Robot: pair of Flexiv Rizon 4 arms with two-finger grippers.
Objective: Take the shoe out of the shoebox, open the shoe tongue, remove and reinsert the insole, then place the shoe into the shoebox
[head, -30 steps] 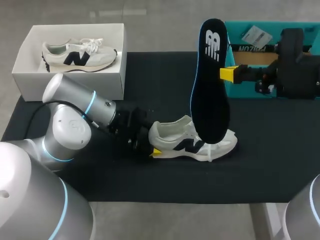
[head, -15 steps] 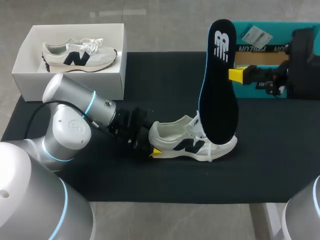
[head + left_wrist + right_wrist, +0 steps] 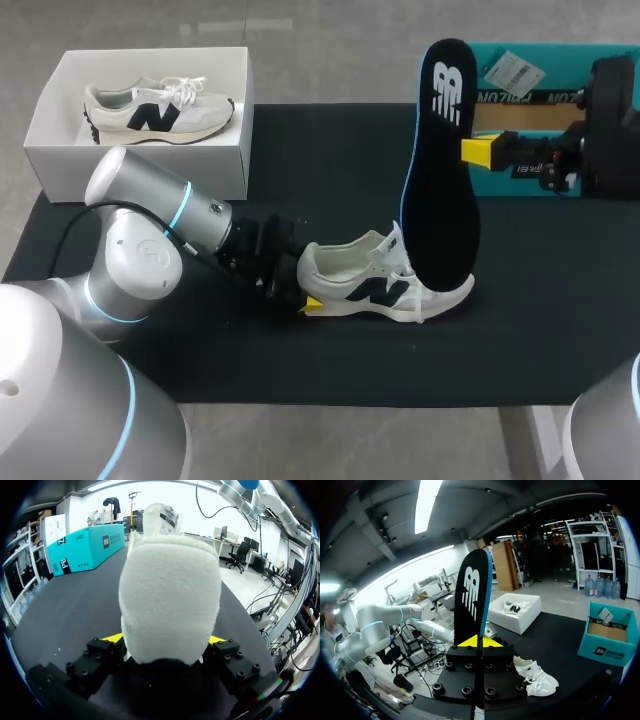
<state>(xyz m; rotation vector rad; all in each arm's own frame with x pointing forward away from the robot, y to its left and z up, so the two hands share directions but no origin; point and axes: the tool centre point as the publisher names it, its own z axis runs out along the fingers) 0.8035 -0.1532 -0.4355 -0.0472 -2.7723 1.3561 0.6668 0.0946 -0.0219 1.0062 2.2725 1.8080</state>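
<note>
White logo on insole (image 3: 445,170); print on teal box (image 3: 510,97)

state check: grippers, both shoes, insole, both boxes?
left gripper: shut on the heel of the shoe
right gripper: shut on the insole
shoe: standing on its sole, insole out
insole: out of the shoe, held upright in the air over its toe
white shoebox: open, no lid on it
second shoe: lying on its side in the white shoebox
teal box: top open
</note>
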